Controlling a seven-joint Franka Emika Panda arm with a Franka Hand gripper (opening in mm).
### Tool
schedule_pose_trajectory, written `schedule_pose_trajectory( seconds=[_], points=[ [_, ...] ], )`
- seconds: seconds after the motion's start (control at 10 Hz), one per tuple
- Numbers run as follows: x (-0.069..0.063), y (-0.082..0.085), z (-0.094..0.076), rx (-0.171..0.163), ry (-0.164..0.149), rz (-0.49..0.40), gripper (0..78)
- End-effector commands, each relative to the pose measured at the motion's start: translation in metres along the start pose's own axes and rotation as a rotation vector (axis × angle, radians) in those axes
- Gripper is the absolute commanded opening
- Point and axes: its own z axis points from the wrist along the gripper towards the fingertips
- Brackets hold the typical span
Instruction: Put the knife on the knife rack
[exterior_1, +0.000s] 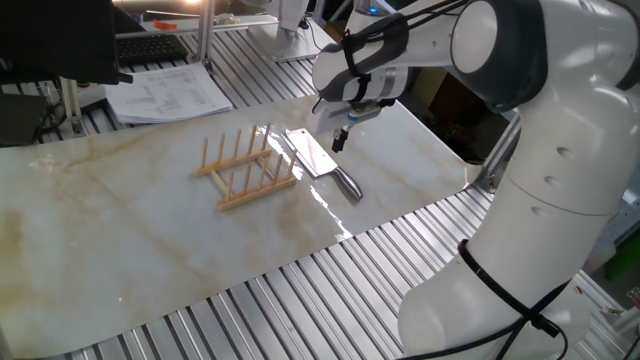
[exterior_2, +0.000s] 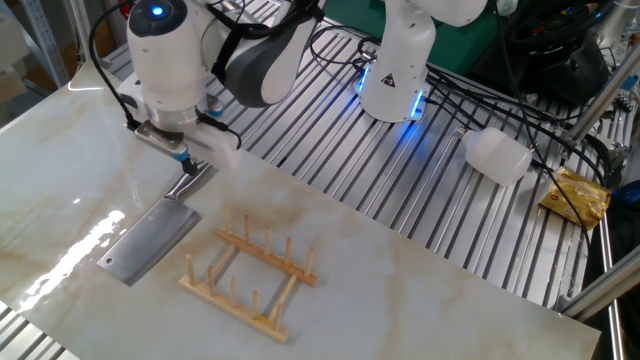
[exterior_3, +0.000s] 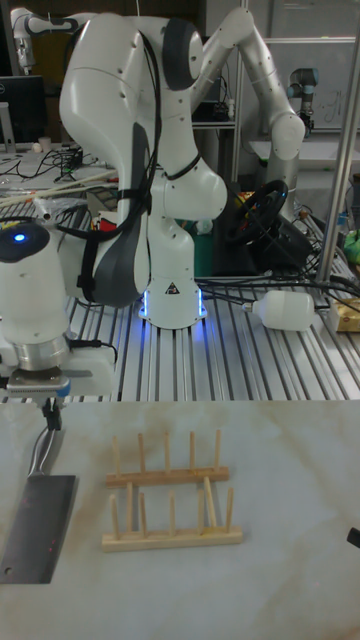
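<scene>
The knife (exterior_1: 318, 158) lies flat on the marble table, its broad steel blade next to the knife rack (exterior_1: 248, 168) and its rounded handle (exterior_1: 347, 186) pointing away from the rack. My gripper (exterior_1: 340, 139) hangs just above the handle end, clear of the rack. From the other side the knife (exterior_2: 150, 238) lies left of the rack (exterior_2: 250, 275), and the gripper (exterior_2: 186, 163) is over the handle (exterior_2: 192, 183). In the tall view the gripper (exterior_3: 50, 405) sits right above the handle (exterior_3: 44, 448), left of the rack (exterior_3: 170, 495). The fingers show as one dark cluster, shut with no gap.
Papers (exterior_1: 165, 92) and a keyboard (exterior_1: 150, 47) lie beyond the table's far edge. A white bottle (exterior_2: 498, 156) and a yellow packet (exterior_2: 577, 195) rest on the slatted metal bench. The arm's base (exterior_2: 395, 70) stands behind the table.
</scene>
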Motion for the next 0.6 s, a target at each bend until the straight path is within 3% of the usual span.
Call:
schedule_pose_trajectory(
  seconds=[0.1, 0.3, 0.6],
  points=[
    [-0.001, -0.001, -0.001, 0.008, 0.008, 0.076, 0.0],
    [-0.001, -0.001, -0.001, 0.016, 0.034, 0.121, 0.0],
    [0.004, -0.015, 0.012, 0.008, 0.009, 0.1, 0.0]
  ],
)
